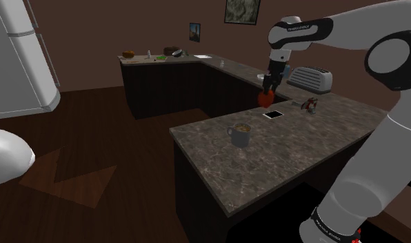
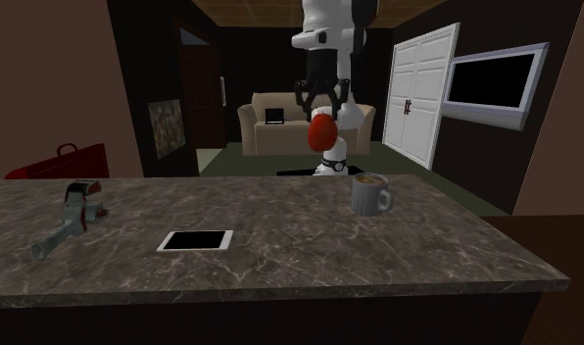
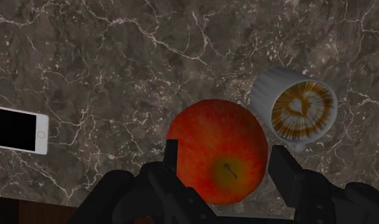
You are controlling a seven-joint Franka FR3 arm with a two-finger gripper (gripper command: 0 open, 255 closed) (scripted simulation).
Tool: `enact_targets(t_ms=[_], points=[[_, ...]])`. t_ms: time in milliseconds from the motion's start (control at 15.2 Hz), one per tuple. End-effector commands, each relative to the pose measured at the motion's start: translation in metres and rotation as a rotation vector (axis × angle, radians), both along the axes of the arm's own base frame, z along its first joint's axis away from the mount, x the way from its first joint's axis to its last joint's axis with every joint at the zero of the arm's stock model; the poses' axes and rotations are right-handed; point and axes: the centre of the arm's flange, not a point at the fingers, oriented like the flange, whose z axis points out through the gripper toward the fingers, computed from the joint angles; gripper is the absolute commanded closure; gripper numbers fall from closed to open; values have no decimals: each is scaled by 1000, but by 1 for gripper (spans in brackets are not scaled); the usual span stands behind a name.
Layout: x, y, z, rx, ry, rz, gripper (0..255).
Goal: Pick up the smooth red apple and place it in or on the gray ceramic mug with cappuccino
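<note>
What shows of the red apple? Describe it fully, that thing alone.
The apple is smooth and glossy, red shading to orange-yellow around a short dark stem that faces the wrist camera. The gripper clasps it on opposite sides with its two black fingers and holds it in the air above the dark veined countertop; nothing else touches it. It hangs higher than the cappuccino mug and off to one side, not over it.
</note>
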Motion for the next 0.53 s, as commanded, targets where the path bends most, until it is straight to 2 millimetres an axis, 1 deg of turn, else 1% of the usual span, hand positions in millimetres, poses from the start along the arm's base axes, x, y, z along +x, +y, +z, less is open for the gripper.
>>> enact_targets(t_ms=[0,462], points=[[3,29,1,-1,0,-1,255],[25,118,12,-1,0,-1,255]])
